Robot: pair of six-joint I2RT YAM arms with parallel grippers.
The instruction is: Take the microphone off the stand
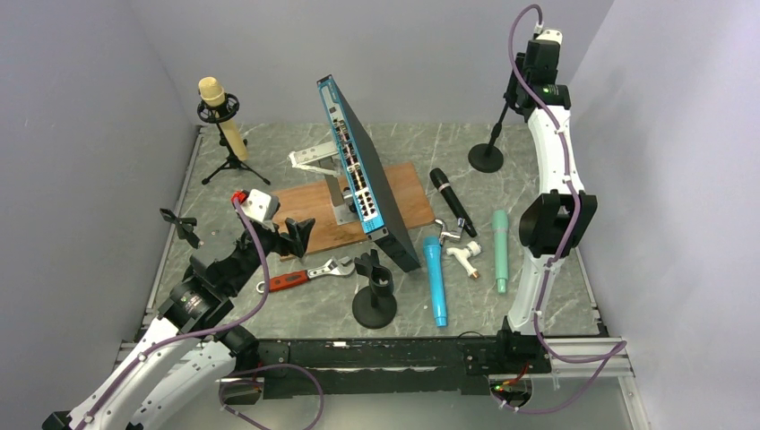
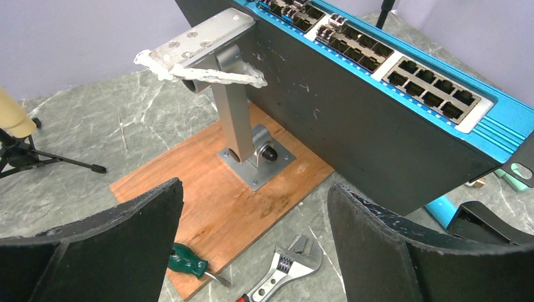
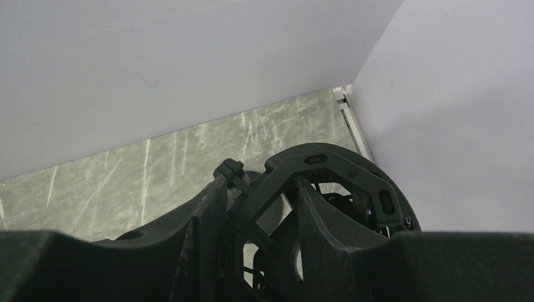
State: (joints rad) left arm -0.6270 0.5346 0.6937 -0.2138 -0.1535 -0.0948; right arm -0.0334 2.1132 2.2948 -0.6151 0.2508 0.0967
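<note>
A cream microphone [image 1: 215, 103] sits in a black shock mount on a small tripod stand [image 1: 231, 166] at the back left. Its lower end shows at the left edge of the left wrist view [image 2: 11, 113]. My left gripper [image 1: 296, 235] is open and empty, high over the front edge of the wooden board, well right of the tripod [image 2: 255, 189]. My right gripper [image 1: 515, 90] is raised at the back right, at the top of a second stand with a round base [image 1: 485, 157]. Its fingers close around a strut of that stand's empty black shock mount [image 3: 334, 182].
A blue-faced network switch [image 1: 367, 175] leans on a metal bracket on a wooden board [image 1: 314, 210]. A wrench [image 1: 305, 276], a short black stand [image 1: 375, 300], a blue microphone [image 1: 436, 282], a teal microphone [image 1: 499, 251], a black microphone [image 1: 453, 202] and a white fitting [image 1: 462, 255] lie on the table.
</note>
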